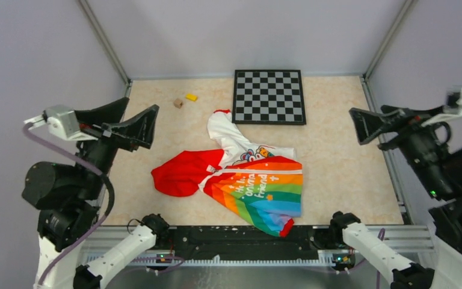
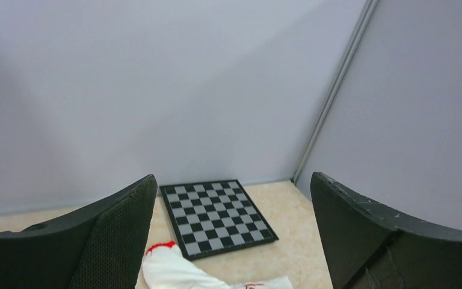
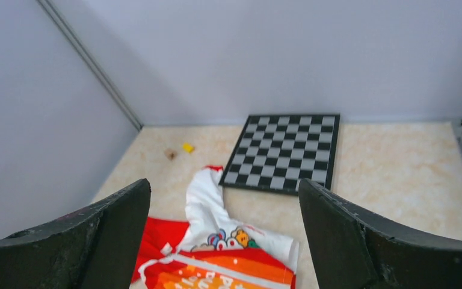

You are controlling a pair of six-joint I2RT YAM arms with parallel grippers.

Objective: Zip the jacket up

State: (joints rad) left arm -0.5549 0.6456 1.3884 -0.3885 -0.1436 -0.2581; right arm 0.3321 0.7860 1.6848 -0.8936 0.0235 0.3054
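The jacket (image 1: 246, 177) lies crumpled in the middle of the table: white upper with cartoon print, a red sleeve to the left, a rainbow-striped panel with white lettering near the front. It also shows in the right wrist view (image 3: 216, 241), and its white part in the left wrist view (image 2: 174, 271). My left gripper (image 1: 139, 126) is open and empty, raised at the table's left side, apart from the jacket. My right gripper (image 1: 367, 123) is open and empty, raised at the right side. I cannot make out the zipper pull.
A black-and-grey checkerboard (image 1: 269, 96) lies at the back, just behind the jacket's white sleeve. A small yellow block (image 1: 190, 97) and a small brown block (image 1: 178, 103) sit at the back left. Grey walls enclose the table on three sides.
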